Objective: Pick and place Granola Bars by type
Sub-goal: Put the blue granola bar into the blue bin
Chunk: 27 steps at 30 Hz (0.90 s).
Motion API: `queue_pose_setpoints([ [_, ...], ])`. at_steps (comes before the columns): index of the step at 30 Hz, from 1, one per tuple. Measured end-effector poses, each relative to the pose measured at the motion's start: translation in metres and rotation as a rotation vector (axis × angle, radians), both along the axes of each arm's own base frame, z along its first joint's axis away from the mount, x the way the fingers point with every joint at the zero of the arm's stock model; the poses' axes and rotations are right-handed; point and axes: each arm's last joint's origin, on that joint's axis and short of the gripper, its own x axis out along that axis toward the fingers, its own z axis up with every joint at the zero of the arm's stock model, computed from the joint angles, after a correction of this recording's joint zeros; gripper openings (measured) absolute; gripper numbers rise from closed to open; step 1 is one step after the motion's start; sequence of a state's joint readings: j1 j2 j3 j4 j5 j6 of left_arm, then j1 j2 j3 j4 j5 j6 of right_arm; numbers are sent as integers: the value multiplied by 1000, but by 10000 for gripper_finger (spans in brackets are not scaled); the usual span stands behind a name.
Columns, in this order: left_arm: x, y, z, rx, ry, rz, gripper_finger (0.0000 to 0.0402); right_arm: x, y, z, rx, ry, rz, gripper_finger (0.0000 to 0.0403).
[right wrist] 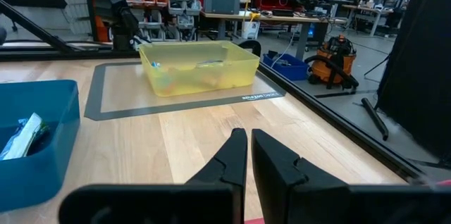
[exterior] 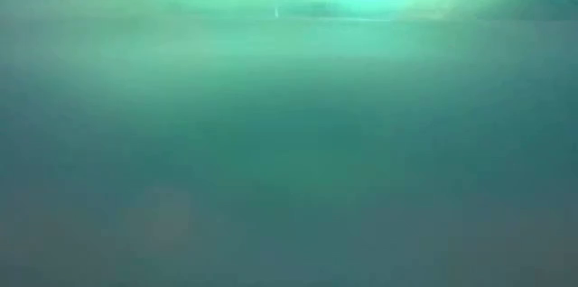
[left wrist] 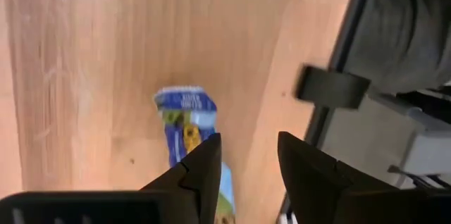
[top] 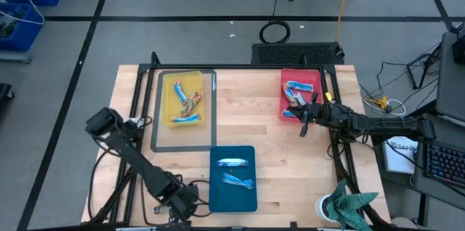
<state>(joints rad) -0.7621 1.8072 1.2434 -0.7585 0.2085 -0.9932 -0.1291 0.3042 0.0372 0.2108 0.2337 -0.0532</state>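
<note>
Blue tray sits just beside the left gripper. The fingers are parted and empty, and a blue-and-white granola bar lies on bare wood just ahead, partly beneath one finger. Fingers should be centred over the wrapper before closing. Right gripper is nearly closed, empty, hanging at the red tray edge. Low view is blocked entirely.

Open claw over blue bar

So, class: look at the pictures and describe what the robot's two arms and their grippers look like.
Both arms are dark, jointed links. The left gripper has two black, angular, wedge-shaped fingers; the right gripper has matching black tapered fingers. No markings are readable on them.
</note>
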Motion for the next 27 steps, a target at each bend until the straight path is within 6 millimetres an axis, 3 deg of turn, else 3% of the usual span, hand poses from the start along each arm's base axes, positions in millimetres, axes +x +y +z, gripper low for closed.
queue_pose_setpoints([
  [16,13,2,-32,59,49,11,145,0,0,0,0,0,0,15],
  [20,14,3,-28,-12,98,-3,145,0,0,0,0,0,0,14],
  [27,7,9,1,-68,75,21,145,0,0,0,0,0,0,15],
])
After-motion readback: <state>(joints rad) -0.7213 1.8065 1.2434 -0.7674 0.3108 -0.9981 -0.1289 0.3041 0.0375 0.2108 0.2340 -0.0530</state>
